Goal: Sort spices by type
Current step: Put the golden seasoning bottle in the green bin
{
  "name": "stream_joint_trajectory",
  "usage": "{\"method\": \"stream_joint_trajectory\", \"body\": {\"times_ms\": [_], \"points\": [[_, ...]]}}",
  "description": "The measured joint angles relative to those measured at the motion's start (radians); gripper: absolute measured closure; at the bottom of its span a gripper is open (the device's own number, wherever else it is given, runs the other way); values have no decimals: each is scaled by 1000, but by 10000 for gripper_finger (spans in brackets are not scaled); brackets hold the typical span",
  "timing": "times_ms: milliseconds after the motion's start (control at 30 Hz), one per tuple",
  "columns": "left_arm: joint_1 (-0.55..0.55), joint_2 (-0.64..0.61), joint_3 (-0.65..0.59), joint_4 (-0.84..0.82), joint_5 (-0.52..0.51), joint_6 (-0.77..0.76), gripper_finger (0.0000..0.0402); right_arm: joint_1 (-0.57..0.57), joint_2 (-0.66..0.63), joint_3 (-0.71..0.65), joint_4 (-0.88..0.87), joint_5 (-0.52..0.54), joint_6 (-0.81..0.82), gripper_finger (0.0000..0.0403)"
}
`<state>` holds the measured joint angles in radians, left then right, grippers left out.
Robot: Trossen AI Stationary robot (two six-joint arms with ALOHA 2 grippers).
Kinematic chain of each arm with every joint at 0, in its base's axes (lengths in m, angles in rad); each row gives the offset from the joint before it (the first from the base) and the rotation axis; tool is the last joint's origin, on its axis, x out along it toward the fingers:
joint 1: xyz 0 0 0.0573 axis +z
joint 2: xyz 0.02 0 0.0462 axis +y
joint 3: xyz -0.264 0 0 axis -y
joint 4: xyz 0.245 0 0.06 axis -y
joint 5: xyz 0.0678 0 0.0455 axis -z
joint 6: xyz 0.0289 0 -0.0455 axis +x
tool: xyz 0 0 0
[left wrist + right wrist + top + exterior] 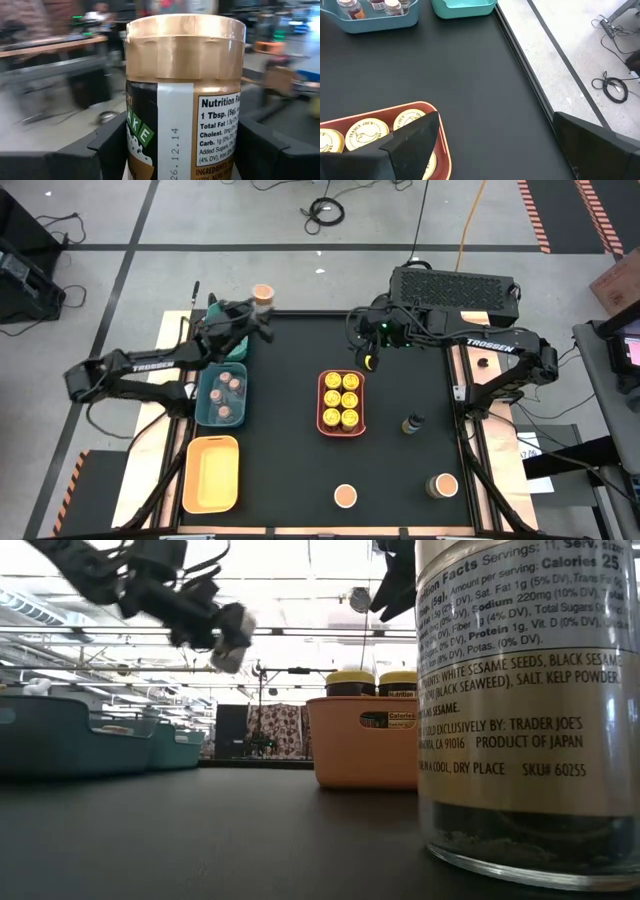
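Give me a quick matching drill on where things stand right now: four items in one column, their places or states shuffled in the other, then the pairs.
1. coral tray
2. teal tray
3. left gripper
4. yellow tray

A. empty
B. shut on a tan-lidded jar
C. holds six yellow-lidded jars
D. holds small pinkish-lidded jars

Pairs: 1-C, 2-D, 3-B, 4-A
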<state>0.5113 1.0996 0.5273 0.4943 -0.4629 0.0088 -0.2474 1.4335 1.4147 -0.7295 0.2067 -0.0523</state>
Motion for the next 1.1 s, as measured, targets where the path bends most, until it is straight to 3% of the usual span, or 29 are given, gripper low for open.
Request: {"method": "stream_joint_trajectory", "body": {"times_ms": [200, 333, 700, 1100], "points": [[108, -41, -201, 224, -131, -79, 124, 0, 27, 0, 31, -4, -16, 18], [171, -28, -275, 289, -176, -134, 124, 2, 51, 0, 42, -6, -10, 18], [230, 0, -329, 288, -190, -134, 124, 5, 68, -1, 53, -82, 4, 18], [259, 181, -329, 340, -224, -188, 124, 8, 69, -1, 52, -82, 23, 18]]}}
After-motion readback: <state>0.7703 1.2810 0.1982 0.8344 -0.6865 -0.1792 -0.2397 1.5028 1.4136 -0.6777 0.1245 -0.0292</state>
